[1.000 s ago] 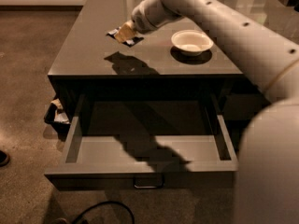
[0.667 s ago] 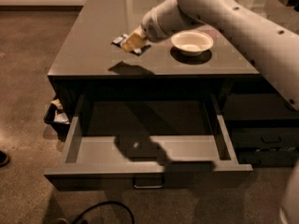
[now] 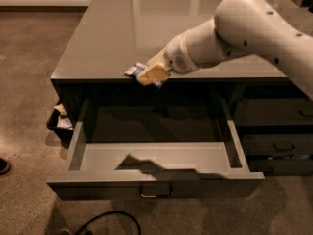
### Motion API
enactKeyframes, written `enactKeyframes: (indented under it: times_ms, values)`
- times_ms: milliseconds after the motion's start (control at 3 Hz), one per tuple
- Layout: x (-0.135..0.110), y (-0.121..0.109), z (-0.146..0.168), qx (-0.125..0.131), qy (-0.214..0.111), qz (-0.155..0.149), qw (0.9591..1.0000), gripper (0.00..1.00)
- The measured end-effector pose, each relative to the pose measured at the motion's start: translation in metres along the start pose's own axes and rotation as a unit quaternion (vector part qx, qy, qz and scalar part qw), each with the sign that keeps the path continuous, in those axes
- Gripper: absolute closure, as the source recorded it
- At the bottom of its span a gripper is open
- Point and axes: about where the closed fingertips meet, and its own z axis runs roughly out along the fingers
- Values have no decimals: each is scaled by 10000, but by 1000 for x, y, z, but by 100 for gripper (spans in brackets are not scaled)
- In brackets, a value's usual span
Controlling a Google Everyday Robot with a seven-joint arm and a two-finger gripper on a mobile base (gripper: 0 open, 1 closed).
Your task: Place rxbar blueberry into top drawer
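Note:
My gripper (image 3: 149, 75) hangs in the air over the front edge of the grey counter, above the back of the open top drawer (image 3: 156, 158). It is shut on the rxbar blueberry (image 3: 134, 70), whose blue and white wrapper sticks out to the left of the tan fingers (image 3: 154, 73). The top drawer is pulled fully out, with a lighter grey inside and a small metal bar handle (image 3: 155, 193) on its front. The arm's shadow falls across the drawer floor. My white arm (image 3: 234, 28) covers the spot where the white bowl stood, so the bowl is hidden.
The grey counter top (image 3: 122, 28) stretches back behind the gripper. Narrower dark drawers (image 3: 276, 143) stand closed at the right. A dark bin with litter (image 3: 59, 122) sits on the floor left of the cabinet. A black cable (image 3: 110, 220) lies on the floor in front.
The gripper has carried the rxbar from over the counter top near the bowl forward and down to the counter's front edge, above the open drawer. The arm now hides the bowl.

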Motion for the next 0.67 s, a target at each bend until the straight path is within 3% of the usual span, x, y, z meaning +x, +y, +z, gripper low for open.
enactKeyframes:
  times_ms: [333, 667]
  values:
    - [36, 44, 9, -353, 143, 115, 9992, 100]
    - [76, 82, 44, -800, 247, 441, 9955, 100]
